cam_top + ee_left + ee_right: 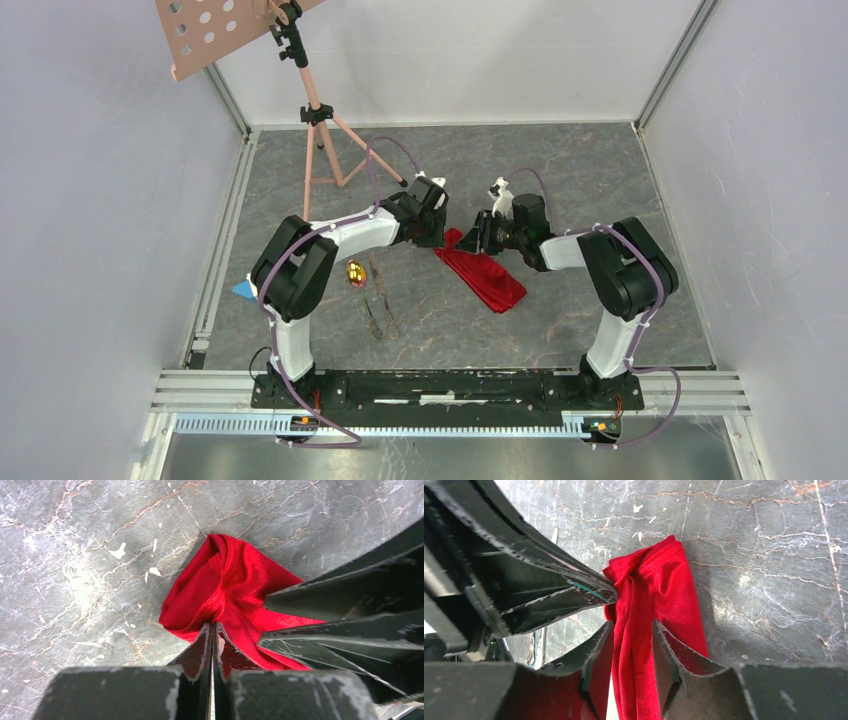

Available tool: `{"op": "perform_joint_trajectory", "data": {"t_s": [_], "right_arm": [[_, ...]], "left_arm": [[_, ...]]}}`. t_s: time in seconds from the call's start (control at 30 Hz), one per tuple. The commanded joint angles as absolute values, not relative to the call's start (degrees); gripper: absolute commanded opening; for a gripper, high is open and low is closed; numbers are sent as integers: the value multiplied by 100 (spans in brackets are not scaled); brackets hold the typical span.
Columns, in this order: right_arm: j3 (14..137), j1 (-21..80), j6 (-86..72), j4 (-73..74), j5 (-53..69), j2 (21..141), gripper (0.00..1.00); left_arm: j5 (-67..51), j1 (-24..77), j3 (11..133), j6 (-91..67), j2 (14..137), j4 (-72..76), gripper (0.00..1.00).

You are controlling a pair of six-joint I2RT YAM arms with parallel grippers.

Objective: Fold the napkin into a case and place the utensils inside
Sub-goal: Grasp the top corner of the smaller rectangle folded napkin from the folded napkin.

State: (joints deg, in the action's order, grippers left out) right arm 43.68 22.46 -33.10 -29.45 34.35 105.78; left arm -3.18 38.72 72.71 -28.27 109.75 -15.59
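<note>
The red napkin (487,277) is seen bunched on the grey table (560,180) between both arms. One end is pinched by the left gripper (212,629), whose fingers are pressed together on the cloth. The right gripper (631,627) fingers are held apart, one on each side of it. The utensils (354,273) are laid nearby, apart from the napkin.

Overhead camera above and behind my arm bases (285,385), looking down on the whole table (580,180), wrist cameras close in, facing down past my fingers (197,652), all three sharing the red napkin (485,275)
</note>
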Motion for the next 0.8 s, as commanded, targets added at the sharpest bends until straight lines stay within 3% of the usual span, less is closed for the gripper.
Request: {"op": "perform_joint_trajectory", "data": {"t_s": [0.0,0.33,0.5,0.63,0.77], "right_arm": [[4269,2219,-3233,-3227,3709,10285,40],[4971,2527,-3621,-3585,3698,11124,11],[5385,2877,-3684,-3559,3630,11605,5],[4989,2864,-3654,-3677,3613,11475,6],[4547,2586,-3819,-4023,3938,11102,25]], "left_arm": [[-446,3810,7190,-3081,10664,-1334,2],[-589,3814,7189,-3145,10597,-1282,2],[-667,3814,7245,-3234,10638,-1240,2],[-558,3783,7341,-3314,10754,-1455,2],[-523,3710,7291,-3363,10794,-1534,5]]}}
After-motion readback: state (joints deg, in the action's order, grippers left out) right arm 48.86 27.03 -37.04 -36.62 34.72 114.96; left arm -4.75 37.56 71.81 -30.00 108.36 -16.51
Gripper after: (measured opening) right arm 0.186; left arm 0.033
